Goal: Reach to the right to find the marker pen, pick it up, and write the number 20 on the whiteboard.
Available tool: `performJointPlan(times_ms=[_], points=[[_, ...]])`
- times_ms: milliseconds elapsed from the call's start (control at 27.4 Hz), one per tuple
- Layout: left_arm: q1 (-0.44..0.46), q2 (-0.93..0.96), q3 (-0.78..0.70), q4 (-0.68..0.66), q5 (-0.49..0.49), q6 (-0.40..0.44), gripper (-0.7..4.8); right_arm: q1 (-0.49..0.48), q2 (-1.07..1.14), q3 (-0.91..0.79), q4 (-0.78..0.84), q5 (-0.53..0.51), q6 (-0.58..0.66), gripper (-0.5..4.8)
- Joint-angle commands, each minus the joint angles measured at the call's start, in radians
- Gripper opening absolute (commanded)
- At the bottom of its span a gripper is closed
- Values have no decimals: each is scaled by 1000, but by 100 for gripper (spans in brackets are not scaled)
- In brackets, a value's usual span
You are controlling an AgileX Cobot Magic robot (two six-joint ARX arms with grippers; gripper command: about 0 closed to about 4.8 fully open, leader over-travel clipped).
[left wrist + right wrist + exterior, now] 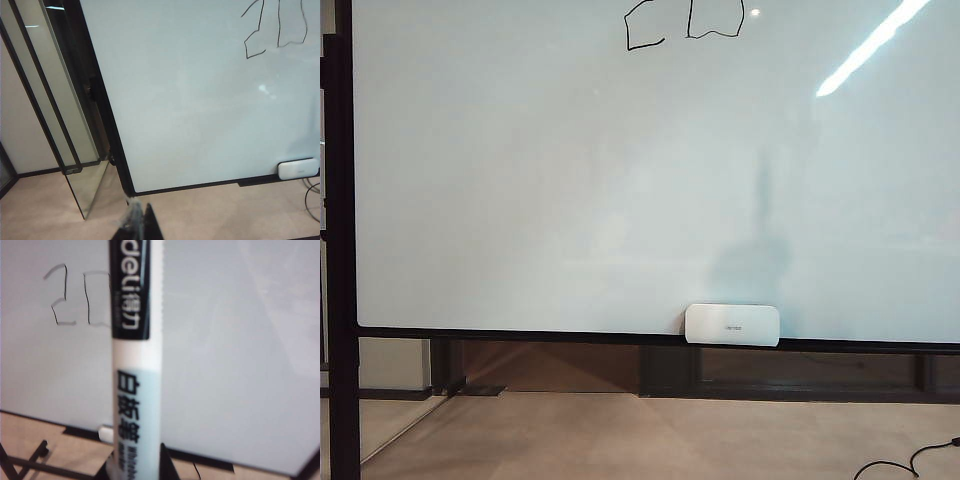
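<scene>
Marker pen (135, 365) held, number 20 (682, 24) on whiteboard (570, 200)

Our right gripper (135, 472) grips the pen; left gripper (136, 225), low in frame: we cannot tell.

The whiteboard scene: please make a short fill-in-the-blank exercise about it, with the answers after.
1. The figures on the whiteboard read ____ in the right wrist view.
2. The right gripper holds the marker pen pointing ____.
3. The white box sits on the board's ____ edge.
4. The left gripper holds ____.

Answers: 20; up; bottom; nothing
</scene>
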Motion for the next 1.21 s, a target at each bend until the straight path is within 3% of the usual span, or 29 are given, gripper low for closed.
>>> performJointPlan(times_ms=[37, 256, 366, 695, 987, 1206], points=[[17, -28, 25, -67, -3, -36, -5, 0, -76, -3, -83, 43, 8, -2], [142, -92, 28, -142, 82, -36, -5, 0, -261, -96, -82, 49, 5, -2], [201, -113, 28, -150, 189, -89, -5, 0, -358, -172, -84, 44, 5, -2], [338, -126, 4, -189, 327, -184, -5, 0, -635, -431, -84, -61, 22, -1], [362, -126, -120, -145, 437, -231, -5, -62, -806, -750, -69, -141, 113, -1], [361, -127, -243, -66, 479, -250, -5, -159, -961, -1052, 100, -330, 125, -2]])
